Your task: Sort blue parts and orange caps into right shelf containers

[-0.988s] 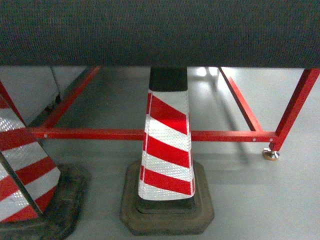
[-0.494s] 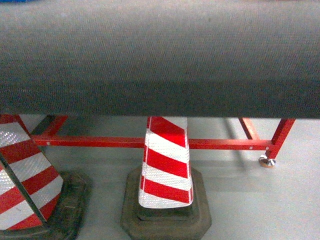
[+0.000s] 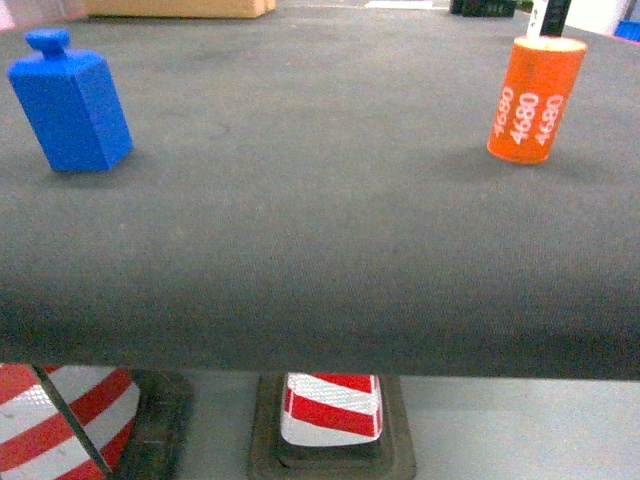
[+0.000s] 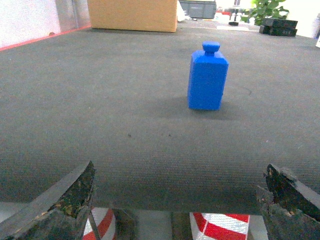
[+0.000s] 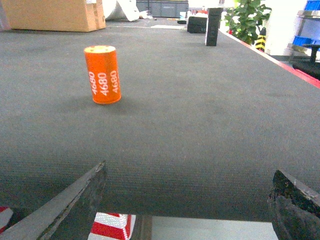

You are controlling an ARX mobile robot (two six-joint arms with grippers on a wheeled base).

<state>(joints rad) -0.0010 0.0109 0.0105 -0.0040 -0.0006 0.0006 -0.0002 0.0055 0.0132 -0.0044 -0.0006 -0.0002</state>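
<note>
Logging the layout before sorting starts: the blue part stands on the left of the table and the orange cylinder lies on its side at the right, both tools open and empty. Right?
Not quite. The orange cylinder stands upright, as the head and right wrist views show. The rest holds: the blue part stands at the left of the table, and the left tool and right tool are open and empty.

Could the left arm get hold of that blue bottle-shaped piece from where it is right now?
Probably yes. The left tool is open at the table's near edge, and only bare dark tabletop lies between it and the upright blue part. Nothing blocks the way.
</note>
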